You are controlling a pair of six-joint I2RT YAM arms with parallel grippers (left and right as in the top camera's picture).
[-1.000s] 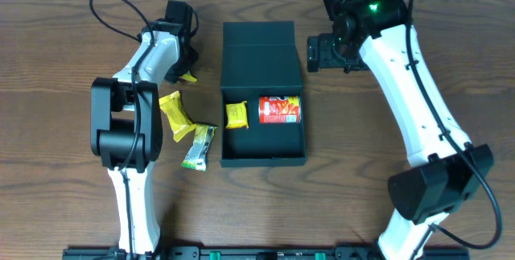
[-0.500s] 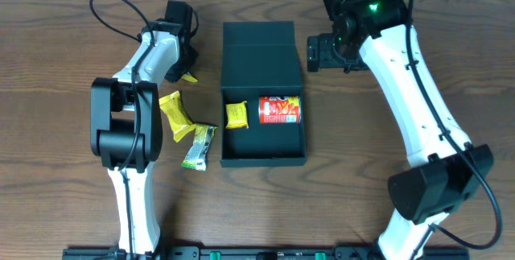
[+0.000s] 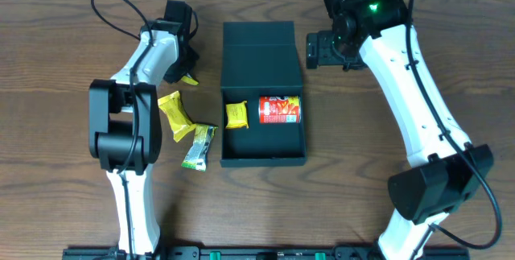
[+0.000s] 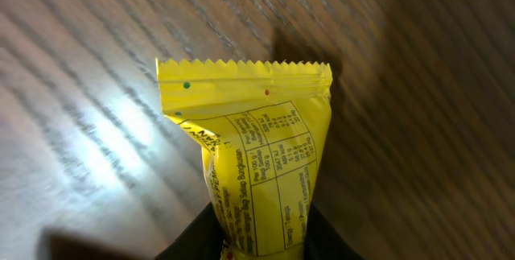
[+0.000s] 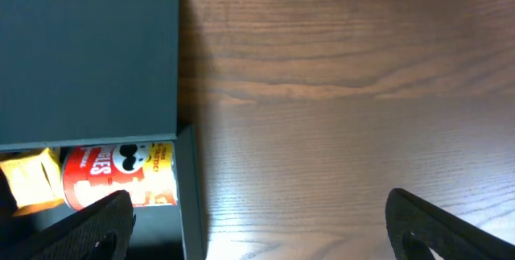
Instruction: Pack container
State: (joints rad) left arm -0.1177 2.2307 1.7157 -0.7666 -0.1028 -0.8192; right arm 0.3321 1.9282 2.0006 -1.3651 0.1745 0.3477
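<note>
The container (image 3: 263, 143) is set open at mid-table, with a red can (image 3: 279, 109) and a small yellow packet (image 3: 236, 114) already packed. A yellow wrapper (image 3: 175, 113) and a green bar (image 3: 199, 146) are left outside. A third packet (image 4: 257, 163) is pinched by the left claw (image 4: 259, 248). The right claw (image 5: 257, 228) is held spread beside the lid (image 5: 88, 51). Against the earlier frame, only slight arm shifts are seen.

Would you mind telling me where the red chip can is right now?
In the overhead view, the red chip can lies on its side inside the open container, just right of a yellow packet.
</note>
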